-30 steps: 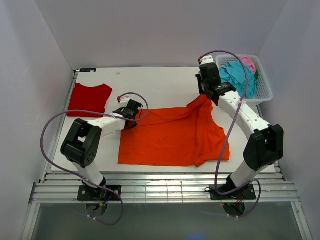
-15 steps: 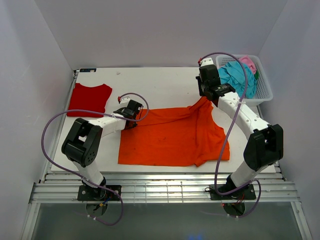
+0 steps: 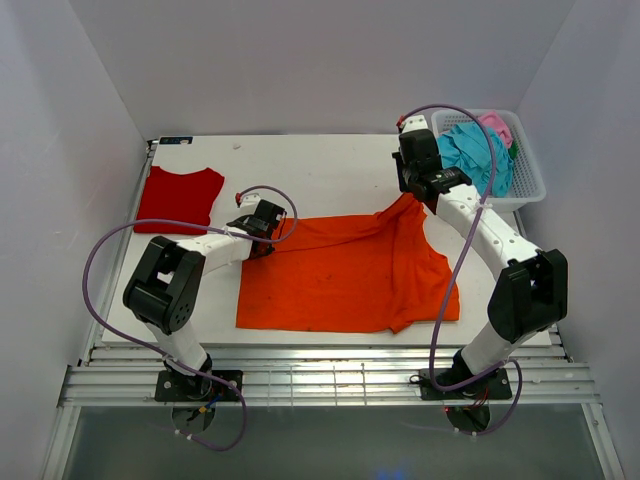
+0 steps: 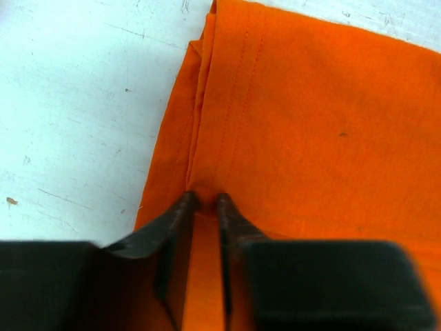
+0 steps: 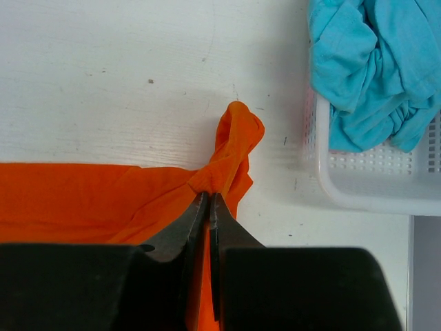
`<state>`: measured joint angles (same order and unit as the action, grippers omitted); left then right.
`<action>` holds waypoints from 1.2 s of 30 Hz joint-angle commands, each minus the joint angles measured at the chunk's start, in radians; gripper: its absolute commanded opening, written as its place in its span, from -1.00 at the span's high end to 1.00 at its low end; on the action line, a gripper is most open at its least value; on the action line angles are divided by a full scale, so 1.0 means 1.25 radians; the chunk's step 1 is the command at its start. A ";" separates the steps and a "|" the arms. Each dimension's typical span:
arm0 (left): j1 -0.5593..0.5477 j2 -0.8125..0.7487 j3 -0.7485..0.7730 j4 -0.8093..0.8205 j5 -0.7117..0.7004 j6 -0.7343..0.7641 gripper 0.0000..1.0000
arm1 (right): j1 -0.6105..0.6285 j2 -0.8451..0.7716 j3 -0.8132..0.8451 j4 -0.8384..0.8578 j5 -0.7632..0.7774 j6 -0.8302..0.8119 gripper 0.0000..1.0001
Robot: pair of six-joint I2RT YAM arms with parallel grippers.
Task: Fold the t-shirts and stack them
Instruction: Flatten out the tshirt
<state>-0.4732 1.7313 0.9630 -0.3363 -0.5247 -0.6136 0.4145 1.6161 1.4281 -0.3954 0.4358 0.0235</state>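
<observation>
Left gripper (image 4: 203, 200) clamped on orange t-shirt (image 3: 350, 280) left hem, right gripper (image 5: 208, 196) clamped on its bunched corner near table (image 3: 300, 165) far edge: lift both evenly, cloth taut, then fold.

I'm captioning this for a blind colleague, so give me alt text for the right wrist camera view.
The right gripper pinches a bunched fold of the orange t-shirt, whose cloth spreads left over the white table. At the right, a white lattice basket holds a crumpled teal t-shirt.
</observation>
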 commanded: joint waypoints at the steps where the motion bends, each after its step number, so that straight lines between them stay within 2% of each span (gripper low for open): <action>1: 0.004 0.000 -0.005 0.000 -0.013 -0.002 0.48 | -0.003 -0.035 -0.005 0.013 0.013 0.005 0.85; 2: 0.004 0.002 -0.006 0.004 -0.013 -0.002 0.58 | -0.003 -0.037 -0.006 0.013 0.015 0.005 0.85; 3: 0.004 0.004 -0.006 0.004 -0.015 -0.002 0.84 | -0.003 -0.039 -0.005 0.013 0.016 0.005 0.85; 5: 0.004 0.004 -0.005 0.002 -0.020 -0.002 1.00 | -0.003 -0.042 -0.004 0.013 0.018 0.005 0.85; 10: 0.004 -0.011 0.008 -0.001 -0.026 0.004 1.00 | -0.004 -0.052 0.001 0.006 0.024 0.002 0.85; 19: 0.004 -0.105 0.108 -0.059 -0.034 0.031 1.00 | -0.008 -0.094 0.012 -0.021 0.057 -0.002 0.85; 26: 0.004 -0.152 0.119 -0.097 -0.045 0.022 1.00 | -0.010 -0.145 0.010 -0.052 0.096 0.009 0.85; 30: 0.004 -0.226 0.094 -0.115 -0.056 -0.007 1.00 | -0.010 -0.220 -0.012 -0.070 0.121 0.020 0.85; 36: 0.002 -0.453 0.071 -0.175 -0.077 -0.043 1.00 | -0.010 -0.371 -0.010 -0.119 0.113 0.035 0.85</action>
<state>-0.4728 1.3159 1.0443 -0.5163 -0.5762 -0.6342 0.4061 1.2465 1.3956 -0.5346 0.5503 0.0494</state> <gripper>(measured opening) 0.019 0.081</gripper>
